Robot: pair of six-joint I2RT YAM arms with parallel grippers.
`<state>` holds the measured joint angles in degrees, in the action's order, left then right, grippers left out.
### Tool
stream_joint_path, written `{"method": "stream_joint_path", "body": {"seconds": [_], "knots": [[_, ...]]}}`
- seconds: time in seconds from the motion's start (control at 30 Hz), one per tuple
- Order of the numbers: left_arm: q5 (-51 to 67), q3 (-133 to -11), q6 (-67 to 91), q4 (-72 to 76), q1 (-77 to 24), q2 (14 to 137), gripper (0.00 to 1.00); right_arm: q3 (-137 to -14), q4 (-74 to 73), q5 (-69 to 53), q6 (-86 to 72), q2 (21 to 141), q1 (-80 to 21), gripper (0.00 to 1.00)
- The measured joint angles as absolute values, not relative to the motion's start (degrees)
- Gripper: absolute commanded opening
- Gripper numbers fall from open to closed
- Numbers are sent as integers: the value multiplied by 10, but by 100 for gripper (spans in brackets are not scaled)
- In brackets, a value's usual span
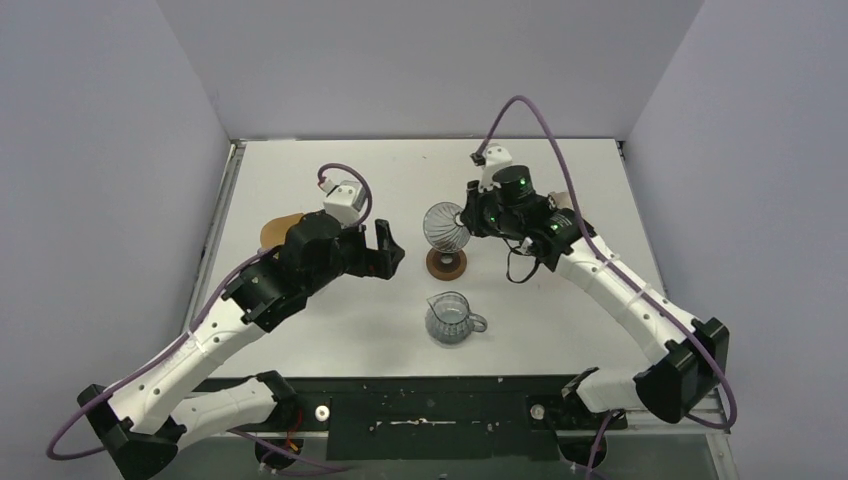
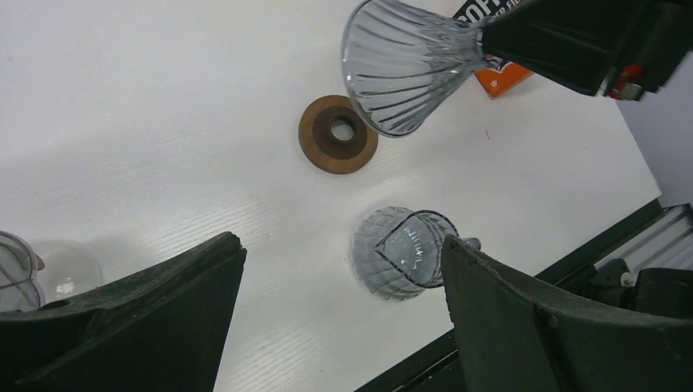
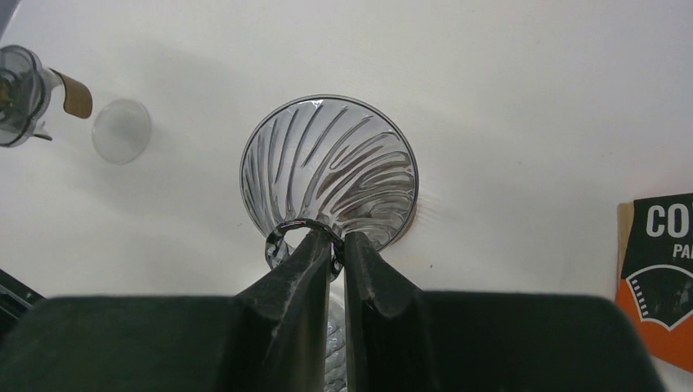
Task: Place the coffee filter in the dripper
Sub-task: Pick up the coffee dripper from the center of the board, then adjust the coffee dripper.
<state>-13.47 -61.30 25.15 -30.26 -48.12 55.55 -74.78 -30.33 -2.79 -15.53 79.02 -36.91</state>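
Nearest in, the clear ribbed glass jug (image 1: pixel 452 320) sits idle on the white tabletop (image 1: pixel 330 180). On the left, the left hand (image 1: pixel 388 248) hangs wide and empty, probably free to fetch paper. In the centre, the brown wooden ring (image 1: pixel 446 263) lies flat. The smoky grey ribbed dripper (image 1: pixel 444 225) tips sideways, its narrow end pinched in the right hand (image 3: pixel 337 245), mouth offered leftward. There's no white coffee filter in view.

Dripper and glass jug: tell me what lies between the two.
The brown ring lies flat between the dripper and the glass jug, with nothing else there. The top view shows it most plainly.
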Motion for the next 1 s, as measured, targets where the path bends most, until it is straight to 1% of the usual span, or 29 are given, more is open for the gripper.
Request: {"method": "stream_joint_path", "body": {"seconds": [0.17, 0.3, 0.47, 0.6, 0.8, 1.0], "knots": [[-8, -592, 296, -255, -368, 573, 84, -683, -246, -64, -184, 715, -330, 0], [90, -563, 343, -203, -312, 575, 83, -630, -196, -105, -211, 666, -313, 0], [185, -531, 405, -123, -289, 582, 81, -574, -137, -156, -248, 619, -295, 0], [247, -508, 461, -48, -273, 590, 77, -539, -82, -192, -278, 593, -288, 0], [317, -471, 549, 73, -254, 606, 69, -491, 5, -247, -328, 565, -278, 0], [363, -456, 615, 171, -253, 624, 61, -451, 100, -300, -389, 556, -274, 0]]}}
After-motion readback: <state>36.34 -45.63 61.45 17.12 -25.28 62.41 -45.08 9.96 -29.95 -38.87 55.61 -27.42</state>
